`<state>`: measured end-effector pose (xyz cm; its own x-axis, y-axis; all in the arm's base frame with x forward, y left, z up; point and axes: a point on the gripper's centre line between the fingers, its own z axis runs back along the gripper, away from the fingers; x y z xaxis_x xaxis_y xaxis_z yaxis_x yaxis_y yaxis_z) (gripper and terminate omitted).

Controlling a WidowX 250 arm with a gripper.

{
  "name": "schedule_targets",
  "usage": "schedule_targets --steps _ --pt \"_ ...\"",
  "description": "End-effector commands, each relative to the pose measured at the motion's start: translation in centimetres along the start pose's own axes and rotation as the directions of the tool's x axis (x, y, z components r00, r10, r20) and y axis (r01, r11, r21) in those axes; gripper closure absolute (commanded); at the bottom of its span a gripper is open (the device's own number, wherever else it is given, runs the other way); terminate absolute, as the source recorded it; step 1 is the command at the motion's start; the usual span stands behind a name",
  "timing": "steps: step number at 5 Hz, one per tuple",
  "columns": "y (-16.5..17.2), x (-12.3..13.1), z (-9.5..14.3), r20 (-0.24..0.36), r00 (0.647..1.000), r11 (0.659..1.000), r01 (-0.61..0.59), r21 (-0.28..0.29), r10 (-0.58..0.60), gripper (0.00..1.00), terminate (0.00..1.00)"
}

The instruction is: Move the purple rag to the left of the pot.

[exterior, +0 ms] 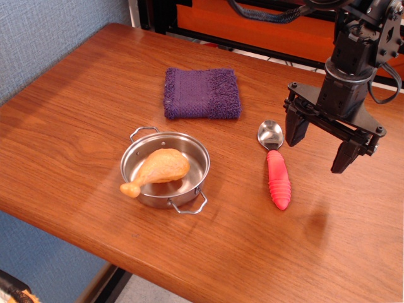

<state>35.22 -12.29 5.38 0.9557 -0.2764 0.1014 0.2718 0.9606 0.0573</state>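
Note:
The purple rag point(202, 93) lies flat on the wooden table point(76, 126), behind the pot and slightly to its right. The pot point(165, 169) is a shallow shiny steel pan with two wire handles, standing near the table's front; a toy chicken drumstick point(158, 170) lies in it. My gripper point(320, 146) hangs open and empty above the table at the right, well right of the rag and the pot, its two dark fingers point(295, 129) pointing down.
A spoon with a red ribbed handle point(276, 170) lies between the pot and the gripper. A blue-grey wall is at the left. Dark and orange equipment stands behind the table's far edge. The table's front edge runs diagonally at bottom.

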Motion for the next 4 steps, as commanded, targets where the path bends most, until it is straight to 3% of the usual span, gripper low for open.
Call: schedule_targets --steps 1,3,4 --pt "0.0 0.0 0.0 0.0 1.0 1.0 0.0 0.0 0.0 0.0 0.0" --pt "4.6 1.5 2.4 0.023 0.998 0.998 -0.06 0.017 0.06 0.0 0.0" --pt "7.6 1.6 3.5 0.042 0.984 0.984 -0.173 0.05 0.171 0.0 0.0"
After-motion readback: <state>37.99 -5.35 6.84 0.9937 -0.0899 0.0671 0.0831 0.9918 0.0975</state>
